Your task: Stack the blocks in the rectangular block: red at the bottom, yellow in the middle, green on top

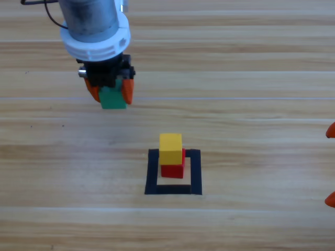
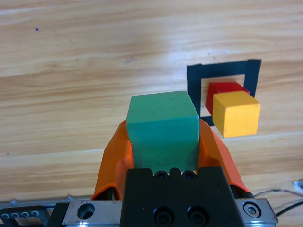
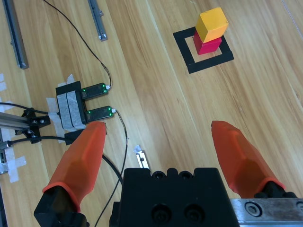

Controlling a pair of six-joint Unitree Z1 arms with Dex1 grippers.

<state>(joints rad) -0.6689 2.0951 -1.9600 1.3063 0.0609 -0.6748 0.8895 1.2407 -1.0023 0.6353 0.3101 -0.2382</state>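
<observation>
Left gripper pinches the green cube by opposite flat faces — likely light, rigid, a bit slick — up-left of the yellow cube on the red cube inside the black tape square. Right gripper waits spread wide at the right edge.

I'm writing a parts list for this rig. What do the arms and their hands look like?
Left arm: a grey metal cylinder. Left hand: two orange pointed jaws on a black body with screw heads. Right hand: the same orange jaws and black body. A black cable runs by the left arm.
</observation>
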